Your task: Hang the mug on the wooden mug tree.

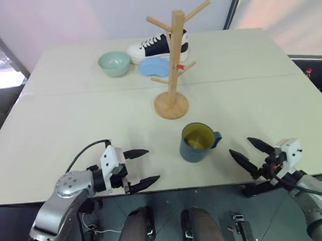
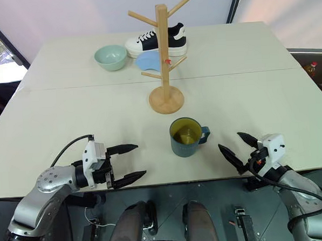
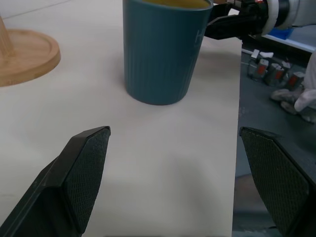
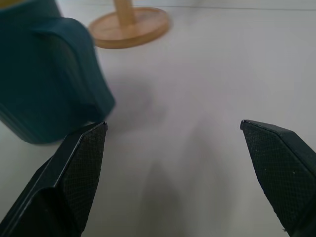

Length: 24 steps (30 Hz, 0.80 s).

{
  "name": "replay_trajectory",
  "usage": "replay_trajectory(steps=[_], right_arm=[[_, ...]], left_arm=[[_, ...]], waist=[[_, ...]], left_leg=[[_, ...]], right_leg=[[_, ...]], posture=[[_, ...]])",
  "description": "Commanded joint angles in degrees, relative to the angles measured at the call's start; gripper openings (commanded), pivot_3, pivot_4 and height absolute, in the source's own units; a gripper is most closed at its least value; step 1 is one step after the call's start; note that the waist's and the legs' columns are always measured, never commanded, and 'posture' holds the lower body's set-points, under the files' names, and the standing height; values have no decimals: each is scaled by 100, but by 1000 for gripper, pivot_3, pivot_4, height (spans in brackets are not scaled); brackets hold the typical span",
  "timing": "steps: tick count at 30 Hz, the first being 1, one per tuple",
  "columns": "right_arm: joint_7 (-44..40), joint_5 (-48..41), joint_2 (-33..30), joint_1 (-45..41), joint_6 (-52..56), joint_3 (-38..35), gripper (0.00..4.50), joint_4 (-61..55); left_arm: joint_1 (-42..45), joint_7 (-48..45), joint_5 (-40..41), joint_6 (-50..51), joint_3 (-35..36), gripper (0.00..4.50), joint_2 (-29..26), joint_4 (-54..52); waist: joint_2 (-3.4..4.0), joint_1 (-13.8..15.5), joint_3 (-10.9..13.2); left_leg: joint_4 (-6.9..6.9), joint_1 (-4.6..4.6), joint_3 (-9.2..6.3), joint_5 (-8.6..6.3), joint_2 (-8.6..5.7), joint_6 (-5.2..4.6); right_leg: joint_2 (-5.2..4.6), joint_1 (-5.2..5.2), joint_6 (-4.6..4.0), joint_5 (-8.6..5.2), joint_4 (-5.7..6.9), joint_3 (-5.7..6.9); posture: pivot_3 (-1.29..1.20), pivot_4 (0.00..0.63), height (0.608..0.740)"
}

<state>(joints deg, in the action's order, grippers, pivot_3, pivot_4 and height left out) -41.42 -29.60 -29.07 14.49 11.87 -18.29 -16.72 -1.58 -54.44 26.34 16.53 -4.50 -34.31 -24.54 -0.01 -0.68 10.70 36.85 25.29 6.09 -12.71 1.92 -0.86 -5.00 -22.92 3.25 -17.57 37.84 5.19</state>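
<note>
Left eye view, table: big pale table (image 1: pixel 85 119) with a seam running across it from side to side, white wall behind, dark floor past the near edge.
Left eye view, far side: pale green bowl (image 1: pixel 114 63) toward the far left corner, can't see anything in it; a black-and-white sneaker (image 1: pixel 160 46) and a blue plate (image 1: pixel 154 67) just beside it, near the far edge.
Left eye view, mug tree: the wooden mug tree (image 1: pixel 172 71) stands upright mid-table just on the near side of the seam, red tag on one peg, all pegs bare.
Left eye view, mug: the mug (image 1: pixel 196 142) sits upright close to the near edge, well apart from the tree's base, handle toward the right edge, yellow inside, nothing clearly in it.
Left eye view, grippers: left gripper (image 1: pixel 142 167) at the near edge left of the mug, fingers spread and holding nothing; right gripper (image 1: pixel 250 151) at the near edge right of the mug, fingers also released and empty.
Left wrist view: mug straight ahead between the two spread fingers (image 3: pixel 81 173), not touching; tree base off to one side, and the right gripper beyond the mug.
Right wrist view: mug's handle side is close by one finger (image 4: pixel 79 168), but I can't tell if they touch; tree base further off.
</note>
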Motion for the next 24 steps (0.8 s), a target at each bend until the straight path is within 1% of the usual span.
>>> replay_trajectory(steps=[1, 6, 14, 24], right_arm=[[104, 197, 99, -120, -227, 154, 4486, -144], [71, 461, 124, -201, -486, 327, 4486, 19], [38, 635, 156, -281, -690, 570, 4486, 87], [175, 841, 292, -656, -951, 699, 4486, 554]], left_arm=[[45, -129, -56, -254, -62, 4500, 24, 72], [34, -167, -52, -452, -28, 4500, 80, 213], [-52, -163, -59, -584, 1, 4500, 97, 233], [13, -74, -81, -563, -18, 4500, 117, 180]], waist=[[3, -1, -2], [2, 13, -1], [2, 7, -2], [2, 7, -2]], left_leg=[[0, 1, 0, 0, 0, 0], [-2, 8, 1, 0, -2, -4], [4, 5, 1, 0, -2, -4], [9, 5, 1, 4, -2, -11]], right_leg=[[0, 2, 0, 0, -2, 0], [0, 0, 3, 1, -6, 3], [1, 8, 4, 2, -6, 5], [2, 11, 11, 6, -4, 8]], posture=[[0, 150, 730], [0, 150, 730], [0, 150, 730], [0, 150, 730]])
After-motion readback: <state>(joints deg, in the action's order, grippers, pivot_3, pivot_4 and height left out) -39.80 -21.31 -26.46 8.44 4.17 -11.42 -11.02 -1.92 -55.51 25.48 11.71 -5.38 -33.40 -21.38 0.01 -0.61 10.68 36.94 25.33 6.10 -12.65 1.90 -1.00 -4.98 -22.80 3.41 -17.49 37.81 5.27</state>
